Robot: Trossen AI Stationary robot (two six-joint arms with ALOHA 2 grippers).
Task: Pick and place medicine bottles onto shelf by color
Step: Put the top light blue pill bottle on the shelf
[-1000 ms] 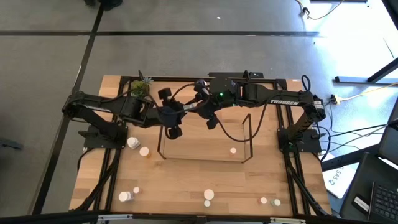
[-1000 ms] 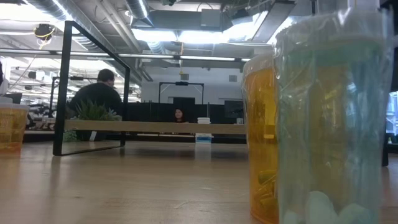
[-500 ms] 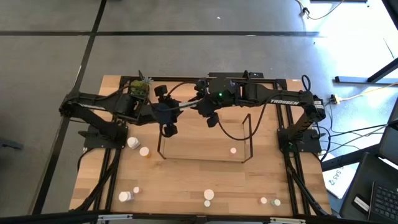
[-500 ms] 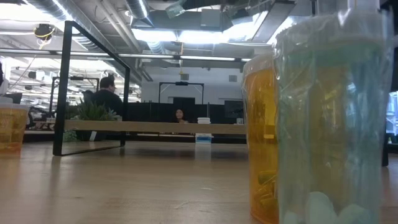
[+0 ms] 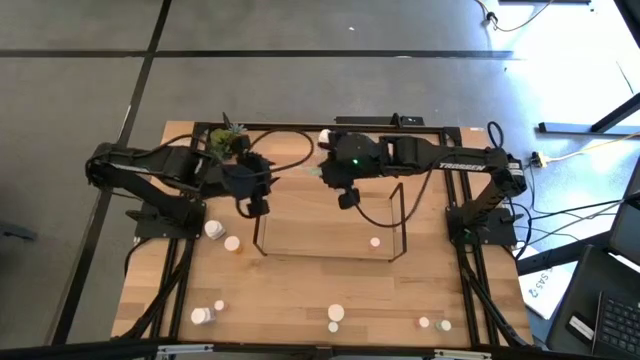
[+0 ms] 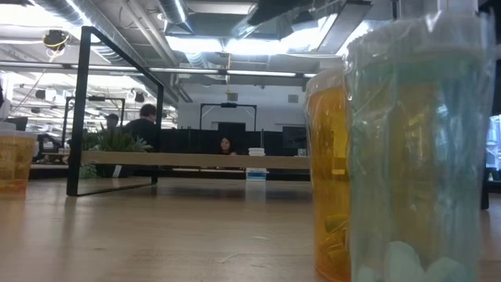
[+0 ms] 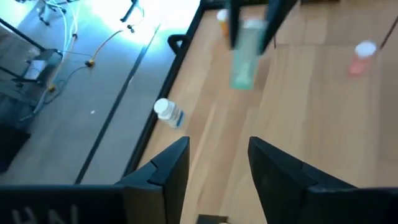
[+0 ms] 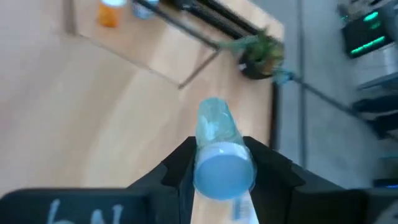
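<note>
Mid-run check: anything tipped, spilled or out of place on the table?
Nothing spilled or tipped that I can see. One white bottle sits alone near the table's back frame, behind the shelf. The right gripper holds a teal bottle.

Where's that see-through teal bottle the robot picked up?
The right gripper holds the teal bottle in the air. From above, it hangs over the back edge of the shelf, right of the plant.

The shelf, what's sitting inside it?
One pink bottle with a white cap stands inside the shelf, near its right end. The left arm covers the shelf's back left corner.
</note>
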